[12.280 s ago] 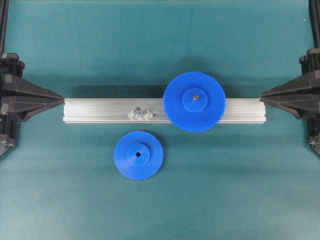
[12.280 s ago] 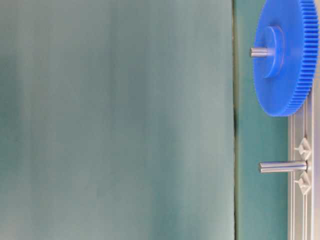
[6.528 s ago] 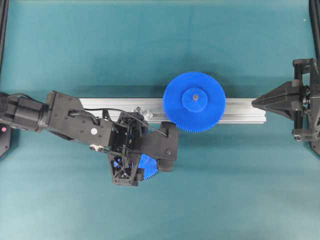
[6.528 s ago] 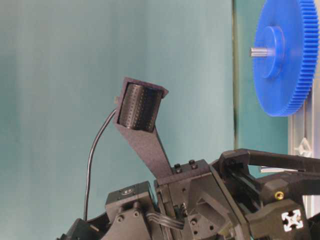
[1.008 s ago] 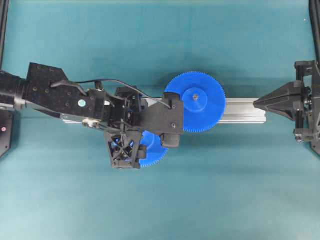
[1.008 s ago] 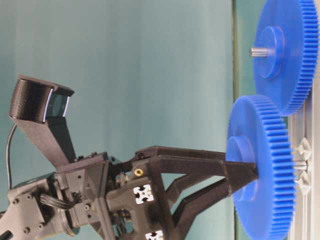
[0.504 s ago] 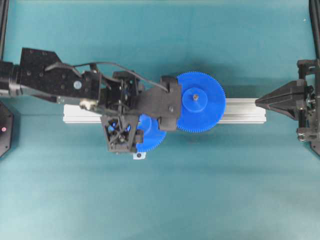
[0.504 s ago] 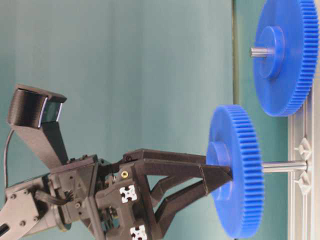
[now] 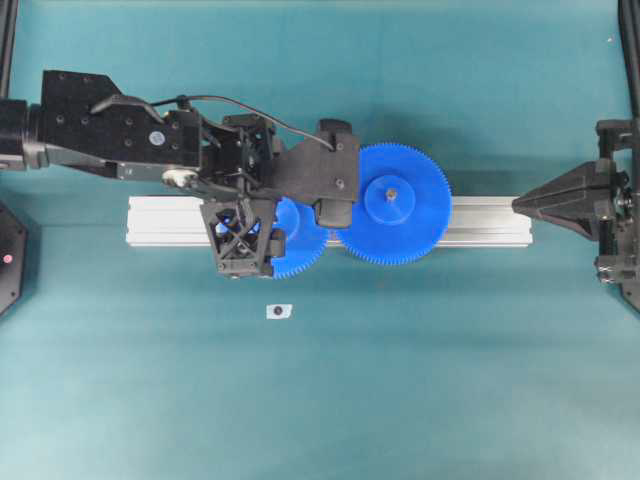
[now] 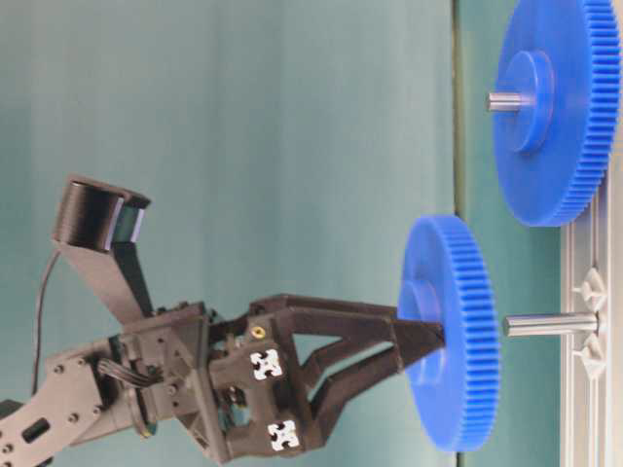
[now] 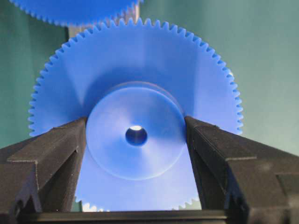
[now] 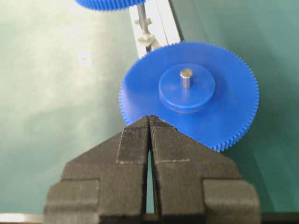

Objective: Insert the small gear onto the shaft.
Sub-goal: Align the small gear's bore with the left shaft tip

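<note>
The left gripper [image 10: 421, 352] is holding the small gear [image 10: 451, 331] by its raised round hub, one finger on each side, so the dark centre hole is staying unobstructed for the shaft [image 10: 551, 324]. In the table-level view the gear is hanging just off the pin's tip, apart from it, face square to it. The gear is matte blue plastic, fine-toothed around the rim; the shaft is a thin silvery metal pin rising from a twin-diamond base on the grooved aluminium rail [image 9: 170, 222]. The larger blue gear [image 9: 393, 204] is sitting on its own pin nearby. The right gripper [image 12: 149, 122] is waiting with fingers pressed together, empty.
</note>
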Motion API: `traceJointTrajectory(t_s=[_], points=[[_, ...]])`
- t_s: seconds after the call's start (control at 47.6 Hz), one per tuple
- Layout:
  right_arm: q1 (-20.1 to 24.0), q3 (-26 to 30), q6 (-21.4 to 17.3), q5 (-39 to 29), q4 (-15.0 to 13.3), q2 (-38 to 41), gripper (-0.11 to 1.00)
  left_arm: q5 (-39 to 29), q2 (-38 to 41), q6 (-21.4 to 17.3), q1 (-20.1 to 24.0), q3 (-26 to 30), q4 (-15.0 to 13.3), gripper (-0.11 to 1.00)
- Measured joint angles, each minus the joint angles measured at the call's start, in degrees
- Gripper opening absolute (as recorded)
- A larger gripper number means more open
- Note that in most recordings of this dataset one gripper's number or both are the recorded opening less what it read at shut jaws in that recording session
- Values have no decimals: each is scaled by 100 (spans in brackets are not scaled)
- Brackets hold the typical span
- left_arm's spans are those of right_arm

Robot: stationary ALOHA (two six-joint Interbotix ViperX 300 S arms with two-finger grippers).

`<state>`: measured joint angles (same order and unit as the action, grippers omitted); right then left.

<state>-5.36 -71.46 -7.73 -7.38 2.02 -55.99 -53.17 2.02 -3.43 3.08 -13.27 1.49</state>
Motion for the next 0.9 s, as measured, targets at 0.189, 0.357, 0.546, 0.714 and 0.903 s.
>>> traceJointTrajectory(t_s=[0.189, 0.357, 0.546, 0.714, 0.903], points=[[0, 0, 0, 0, 0, 0, 2, 105, 0, -9, 18, -9, 0, 69], [0, 9, 0, 0, 0, 9, 2, 132, 0, -9, 53, -9, 0, 69], [0, 0, 0, 0, 0, 0, 2, 316, 26, -9, 70, -79, 0, 69], [0, 9, 0, 0, 0, 0, 2, 475, 53, -9, 88, -167, 0, 69], [0, 0, 0, -149, 0, 0, 2, 571, 141, -18, 105, -281, 0, 69]])
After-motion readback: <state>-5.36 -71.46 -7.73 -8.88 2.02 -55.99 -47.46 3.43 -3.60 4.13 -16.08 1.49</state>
